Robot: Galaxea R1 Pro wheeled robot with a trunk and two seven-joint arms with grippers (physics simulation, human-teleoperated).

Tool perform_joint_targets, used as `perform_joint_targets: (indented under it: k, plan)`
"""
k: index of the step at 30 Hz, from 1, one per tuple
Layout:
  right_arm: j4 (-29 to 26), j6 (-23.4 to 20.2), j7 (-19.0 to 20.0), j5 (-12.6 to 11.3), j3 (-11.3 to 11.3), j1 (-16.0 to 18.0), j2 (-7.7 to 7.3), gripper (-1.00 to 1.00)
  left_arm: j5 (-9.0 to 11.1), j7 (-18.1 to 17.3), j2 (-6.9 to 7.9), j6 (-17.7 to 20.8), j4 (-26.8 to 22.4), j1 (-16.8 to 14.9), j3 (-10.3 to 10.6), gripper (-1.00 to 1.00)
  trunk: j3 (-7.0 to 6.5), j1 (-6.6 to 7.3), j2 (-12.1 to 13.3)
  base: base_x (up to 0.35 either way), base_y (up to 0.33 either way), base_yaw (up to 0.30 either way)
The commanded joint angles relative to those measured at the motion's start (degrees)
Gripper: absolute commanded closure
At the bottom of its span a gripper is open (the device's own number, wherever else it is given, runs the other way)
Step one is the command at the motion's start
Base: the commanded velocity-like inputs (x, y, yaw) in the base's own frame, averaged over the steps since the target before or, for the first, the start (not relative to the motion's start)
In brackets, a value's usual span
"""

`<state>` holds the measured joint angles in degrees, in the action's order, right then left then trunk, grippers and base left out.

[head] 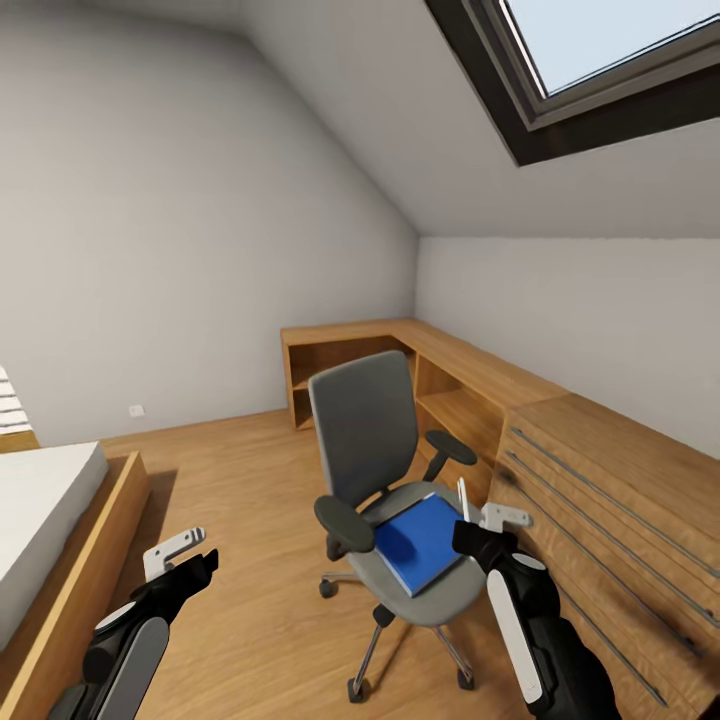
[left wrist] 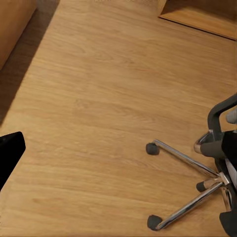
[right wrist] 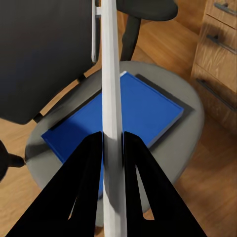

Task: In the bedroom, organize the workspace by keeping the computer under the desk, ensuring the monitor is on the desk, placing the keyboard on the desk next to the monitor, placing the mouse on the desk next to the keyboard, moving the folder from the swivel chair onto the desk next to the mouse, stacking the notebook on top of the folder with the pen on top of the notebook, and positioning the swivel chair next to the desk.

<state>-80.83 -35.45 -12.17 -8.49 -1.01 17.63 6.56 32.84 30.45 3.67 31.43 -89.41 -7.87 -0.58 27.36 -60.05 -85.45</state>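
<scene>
Chair: stands on the wood floor, just beside a light-wood drawer chest. Grey back upright, seat facing the robot, black armrests either side; metal star base with castors shows in the left wrist view.

Folder: blue, flat on the seat, set skew, its long axis running diagonally across the seat, one corner toward the front edge. Also in the right wrist view.

Pen: thin white stick, pinched between the two black fingers of the right gripper. Long axis runs along the fingers and well past their tips; in the head view it stands nearly upright above the folder's right edge, clear of it.

Right gripper: over the seat's right side.

Left gripper: low over bare floor, near the bed. Spread of its fingers: cannot tell.

Low wooden shelving: along the far wall.
</scene>
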Motion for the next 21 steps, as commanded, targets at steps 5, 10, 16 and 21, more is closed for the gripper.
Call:
perform_joint_targets:
  k: [5,10,16,21]
  plan:
    - [-0.1,-0.1,-0.3,-0.7,-0.1,0.0,0.03,1.00,0.6,0.5,0.03,0.1,-0.1,0.0,0.5,-1.00,-0.84,1.11,2.0,0.000,0.000,0.000]
    - [-0.2,-0.1,-0.3,-0.8,-2.7,0.0,0.03,1.00,0.6,0.6,0.03,0.1,-0.1,0.0,2.1,-1.00,-1.76,2.20,4.0,0.000,0.000,-0.026]
    - [-0.3,-0.2,-0.3,-0.8,-7.4,0.0,0.03,1.00,0.5,0.8,0.03,-0.1,-0.2,0.2,4.8,-1.00,-3.04,3.52,6.4,0.000,0.000,-0.183]
    - [-0.3,-0.1,-0.2,-0.8,-8.4,0.0,0.03,1.00,0.4,0.9,0.03,-0.4,-2.3,2.0,9.4,-1.00,-4.15,4.62,8.4,0.000,0.000,-0.224]
